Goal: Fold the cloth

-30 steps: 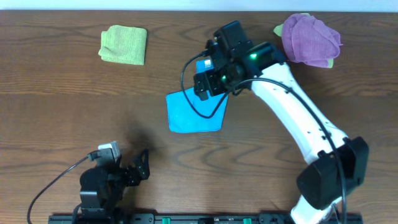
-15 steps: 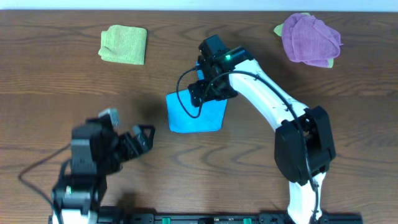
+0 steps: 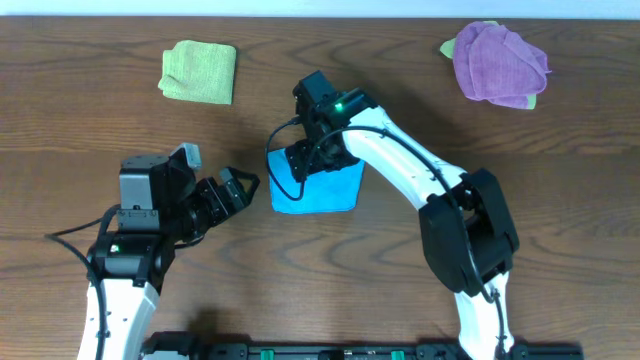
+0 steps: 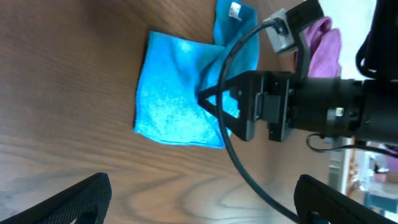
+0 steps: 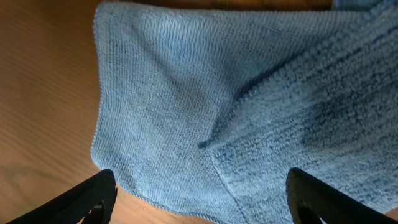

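A blue cloth [image 3: 332, 190] lies mid-table, partly folded, with a loose flap carrying a white tag at its far side [image 4: 233, 25]. My right gripper [image 3: 303, 162] hovers low over the cloth's left part, jaws wide open, and the cloth [image 5: 205, 93] fills its view beneath the fingertips [image 5: 202, 202]. My left gripper [image 3: 240, 190] is open and empty just left of the cloth, apart from it. In the left wrist view the cloth [image 4: 174, 106] lies ahead of the open fingers [image 4: 202, 205], with the right gripper [image 4: 217, 102] above it.
A folded green cloth [image 3: 199, 71] lies at the back left. A bunched purple cloth [image 3: 500, 62] sits at the back right on something green. The right arm's black cable [image 4: 233, 162] loops over the cloth's near edge.
My right gripper has moved left and down across the blue cloth. My left arm has come up from the front edge and moved right, toward the cloth's left side.
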`<state>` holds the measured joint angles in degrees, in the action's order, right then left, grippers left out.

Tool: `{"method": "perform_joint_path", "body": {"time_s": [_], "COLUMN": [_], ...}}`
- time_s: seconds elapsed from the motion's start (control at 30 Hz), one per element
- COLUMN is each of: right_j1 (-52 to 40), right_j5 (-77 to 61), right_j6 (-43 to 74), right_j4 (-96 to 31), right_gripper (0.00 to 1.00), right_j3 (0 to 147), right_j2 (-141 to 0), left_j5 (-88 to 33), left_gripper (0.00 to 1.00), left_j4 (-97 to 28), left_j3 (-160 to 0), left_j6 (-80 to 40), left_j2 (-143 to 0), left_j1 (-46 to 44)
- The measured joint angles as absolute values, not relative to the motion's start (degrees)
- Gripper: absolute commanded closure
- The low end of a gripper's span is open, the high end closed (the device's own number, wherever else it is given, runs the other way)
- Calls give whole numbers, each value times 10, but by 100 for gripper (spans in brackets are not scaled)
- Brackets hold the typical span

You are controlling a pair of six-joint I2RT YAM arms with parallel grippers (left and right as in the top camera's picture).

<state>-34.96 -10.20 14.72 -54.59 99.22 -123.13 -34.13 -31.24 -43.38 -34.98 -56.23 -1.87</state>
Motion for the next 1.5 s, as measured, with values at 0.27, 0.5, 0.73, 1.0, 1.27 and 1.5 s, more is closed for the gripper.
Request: {"method": "perform_joint_path", "body": {"time_s": [0.27,0.5,0.73,1.0,1.27,1.5], "right_j1": [-350,-350,-350,-350,-350,-350], "right_j5": [-75,-67,-65,-55,-55,-50], "right_j6": [150,158,161,162,165,165], "right_j4": [-525,-512,-512,-506,-508,-522], "right_gripper": [18,23,46,82,99,99], "right_j3": [992,992,992,992,992,992], "right_j2": [-1259,-1275,-1288,-1293,-1293,-1270], "left_j5": [-376,-392,-398,-400,-401,-401], "left_gripper": [5,5,5,5,5,5], "left_j4": [-313,-313,-313,-314,-314,-315], "left_j3": [-434,-434,-434,-434,-434,-434], "left_j6": [-362,-361,-360,-360,-360,-360], "left_j2": [-562,-562,-562,-562,-562,-562], "left_j1": [10,30,30,30,30,30]}}
